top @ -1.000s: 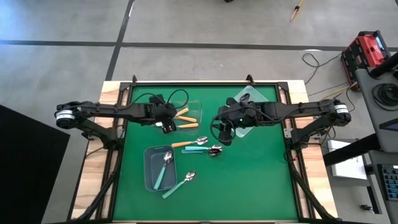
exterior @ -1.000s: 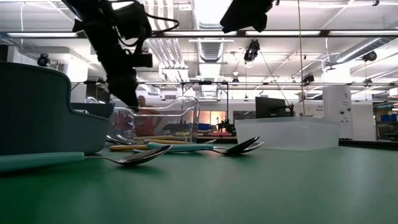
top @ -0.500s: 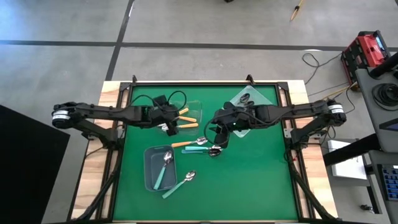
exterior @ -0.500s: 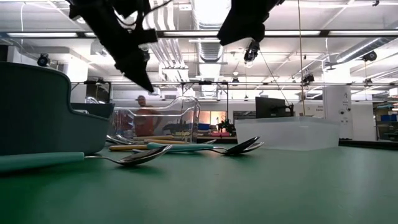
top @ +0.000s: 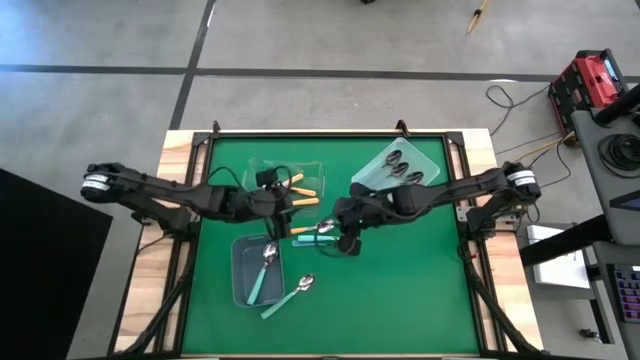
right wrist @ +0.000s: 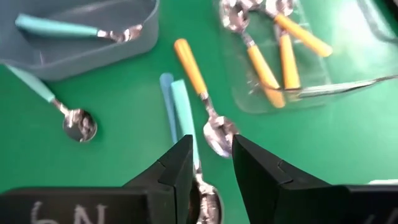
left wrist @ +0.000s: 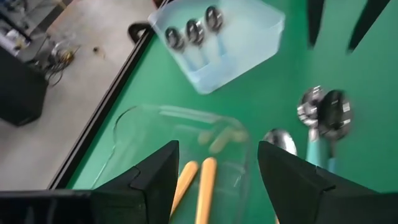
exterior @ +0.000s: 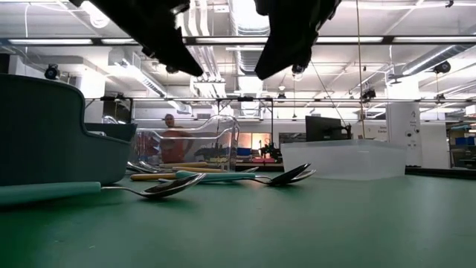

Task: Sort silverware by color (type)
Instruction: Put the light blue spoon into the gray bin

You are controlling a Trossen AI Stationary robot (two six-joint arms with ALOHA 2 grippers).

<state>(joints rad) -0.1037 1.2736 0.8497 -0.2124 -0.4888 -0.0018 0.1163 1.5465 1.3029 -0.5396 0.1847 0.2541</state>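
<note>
1. Hanging over the middle of the green surface (top: 400,290), the right gripper (top: 347,240) is sitting just above the loose spoons; its jaws are standing parted with a narrow gap and nothing between them
2. Showing right under those jaws in the right wrist view, an orange spoon (right wrist: 198,92) is lying beside a teal spoon (right wrist: 185,119) and a blue spoon (right wrist: 166,104), the three handles lying close together
3. Hovering near the clear bin (top: 288,184), the left gripper (top: 281,207) is holding its jaws half open and gripping nothing
4. Lying inside that clear bin, three orange-handled spoons (right wrist: 283,43) are resting side by side
5. Sitting in the grey bin (top: 240,272) toward the front left, one teal spoon in the bin (top: 264,272) is lying along its length
6. Resting on the surface just outside the grey bin, another lone teal spoon (top: 288,296) is lying at a slant
7. Standing at the far right corner, the pale blue bin (top: 425,158) is holding three dark-bowled spoons (left wrist: 194,32) in a row
8. Showing in the room beyond the surface in the low view, a person (exterior: 171,141) is standing far off
</note>
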